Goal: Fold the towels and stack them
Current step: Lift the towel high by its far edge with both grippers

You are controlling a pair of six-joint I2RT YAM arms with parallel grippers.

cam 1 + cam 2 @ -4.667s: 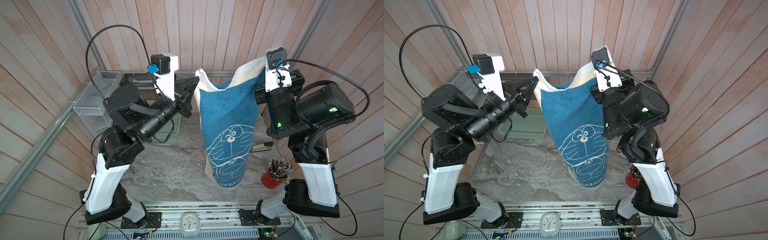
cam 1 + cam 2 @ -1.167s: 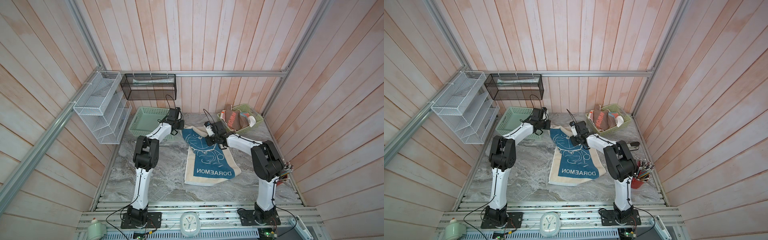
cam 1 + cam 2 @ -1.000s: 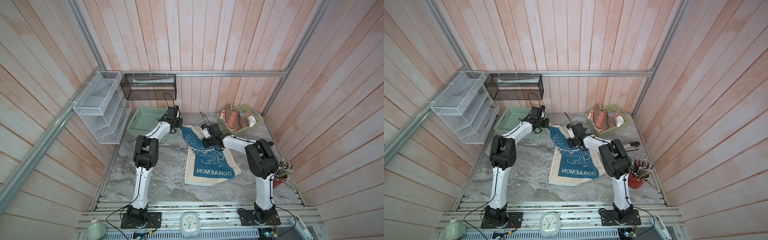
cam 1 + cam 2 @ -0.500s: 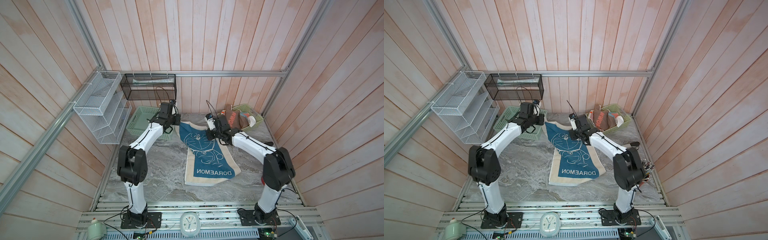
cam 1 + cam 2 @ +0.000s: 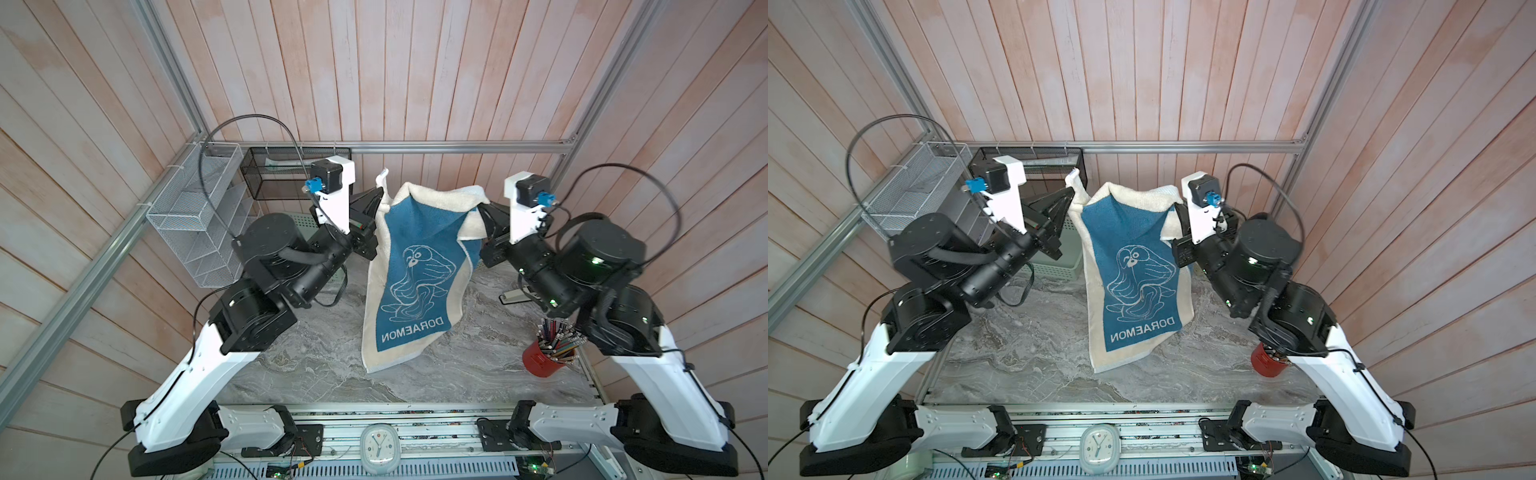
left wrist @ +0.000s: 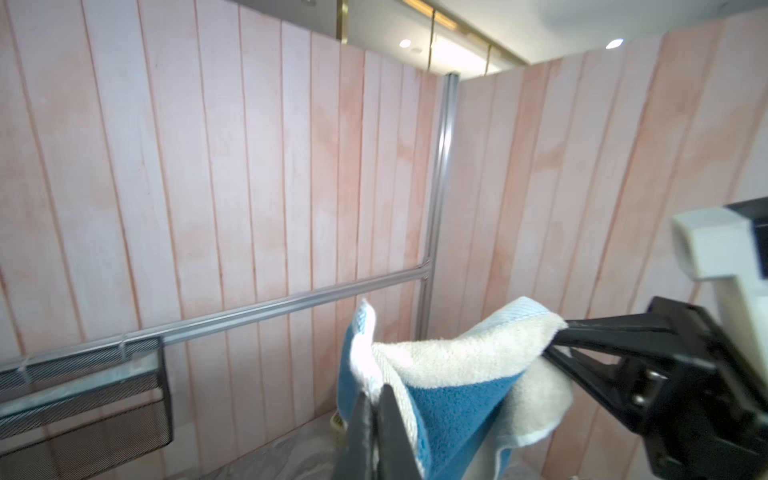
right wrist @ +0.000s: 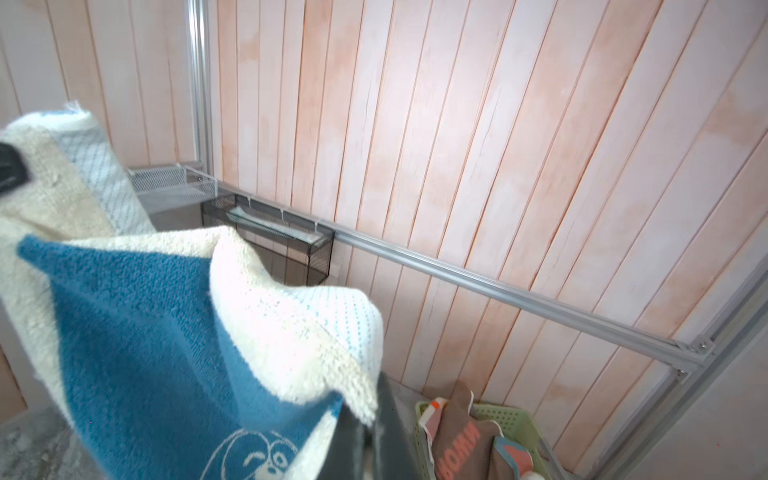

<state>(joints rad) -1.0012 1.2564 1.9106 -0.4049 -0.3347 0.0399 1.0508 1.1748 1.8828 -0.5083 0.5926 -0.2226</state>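
Towel (image 5: 415, 270), cream-edged with a blue cartoon panel, hangs in the air above the middle of the marble table (image 5: 311, 365). Its lower hem reaches down to the tabletop on the near side, though I cannot tell whether it touches.

The main risk, as I judge it, is a crooked fold. The top edge droops slack between the two holds and the right side is doubled over itself, so laying the cloth down like this would probably crease it. A thin corner pinch could also slip out if the arms pull apart. A swinging hem might brush the red pencil cup (image 5: 540, 361) at the near right.

The left gripper (image 5: 376, 197) is clenched on the far-left top corner and the right gripper (image 5: 482, 214) on the far-right top corner. The cloth hangs between and below them.
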